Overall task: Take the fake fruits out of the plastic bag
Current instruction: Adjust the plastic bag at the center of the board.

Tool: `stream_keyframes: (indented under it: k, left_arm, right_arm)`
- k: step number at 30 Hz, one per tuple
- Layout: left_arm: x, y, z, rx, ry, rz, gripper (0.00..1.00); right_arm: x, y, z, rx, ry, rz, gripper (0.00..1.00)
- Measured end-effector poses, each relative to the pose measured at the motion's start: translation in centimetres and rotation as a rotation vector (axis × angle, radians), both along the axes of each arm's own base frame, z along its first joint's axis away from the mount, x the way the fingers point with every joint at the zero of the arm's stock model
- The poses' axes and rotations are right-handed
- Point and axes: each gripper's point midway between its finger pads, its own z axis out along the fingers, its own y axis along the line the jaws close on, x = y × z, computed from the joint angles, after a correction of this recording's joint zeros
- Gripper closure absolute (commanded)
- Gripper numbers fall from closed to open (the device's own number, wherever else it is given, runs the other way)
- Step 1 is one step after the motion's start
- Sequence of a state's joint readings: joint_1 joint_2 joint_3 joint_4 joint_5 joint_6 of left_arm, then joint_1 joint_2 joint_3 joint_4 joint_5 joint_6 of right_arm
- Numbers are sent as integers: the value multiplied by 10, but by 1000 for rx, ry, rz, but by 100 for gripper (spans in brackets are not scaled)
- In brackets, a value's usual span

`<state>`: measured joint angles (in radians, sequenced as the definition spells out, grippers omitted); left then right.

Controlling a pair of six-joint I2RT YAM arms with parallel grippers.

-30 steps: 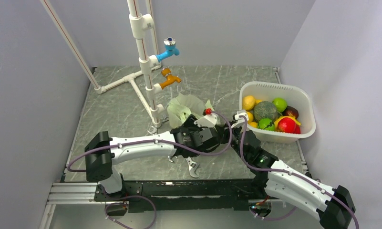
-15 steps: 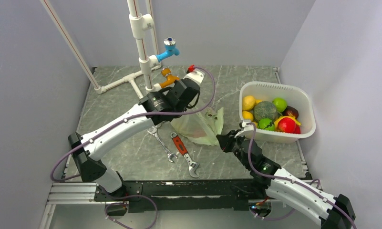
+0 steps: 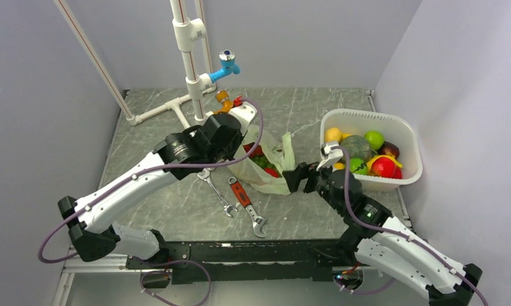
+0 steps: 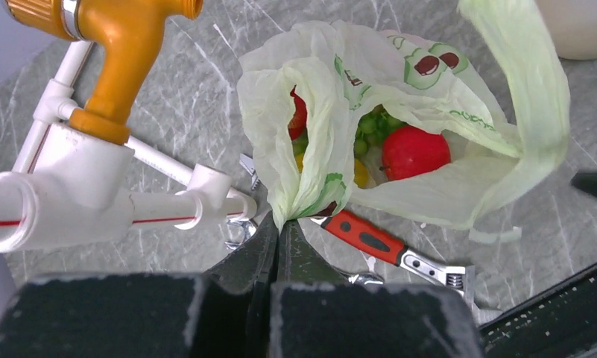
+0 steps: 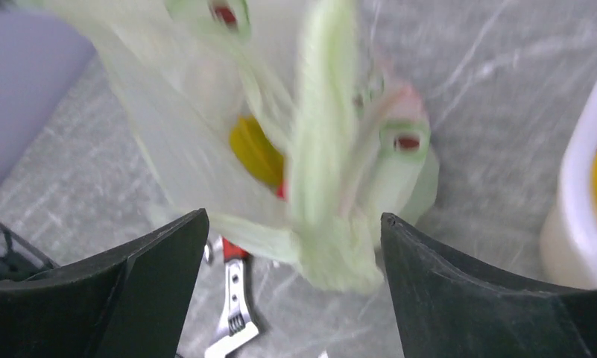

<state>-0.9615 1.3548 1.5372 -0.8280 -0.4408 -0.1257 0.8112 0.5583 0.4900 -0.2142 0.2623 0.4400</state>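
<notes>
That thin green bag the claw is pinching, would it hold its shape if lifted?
Probably not: the bag looks thin and crumpled where the left claw pinches it. The red fruit inside would likely shift or roll out its open mouth.

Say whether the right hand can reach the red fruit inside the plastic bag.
Probably yes: the left hand pinches the plastic bag open, the red fruit lies uncovered, the open right hand is close.

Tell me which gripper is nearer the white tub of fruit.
Right. The right gripper, open, is just left of the white tub, beside the plastic bag; the left gripper pinches the bag's other side.
</notes>
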Motion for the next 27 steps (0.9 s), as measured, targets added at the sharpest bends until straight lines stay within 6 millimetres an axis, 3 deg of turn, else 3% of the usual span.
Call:
stream_keyframes:
  k: [6, 9, 13, 14, 17, 21, 24, 27]
  left_arm:
    - [-7, 3, 2, -41, 9, -7, 100]
    - [-7, 2, 2, -50, 9, -4, 100]
    - [-7, 0, 4, -75, 6, 4, 100]
    - [-7, 0, 4, -82, 5, 6, 100]
    - [-7, 0, 5, -94, 3, 9, 100]
    - [-8, 1, 4, -92, 5, 9, 100]
    - [-8, 1, 4, -93, 5, 9, 100]
    - [-8, 1, 3, -96, 9, 13, 100]
  right_arm:
    - [21, 18, 102, 37, -142, 20, 13]
    - [28, 40, 115, 57, -172, 82, 36]
    - [39, 76, 91, 21, -135, 187, 76]
    - [43, 83, 80, 2, -113, 202, 80]
    - [54, 97, 41, -56, -53, 216, 84]
    - [60, 92, -11, -151, 8, 189, 86]
    - [60, 95, -33, -185, 45, 205, 80]
    - [51, 100, -50, -174, 69, 255, 80]
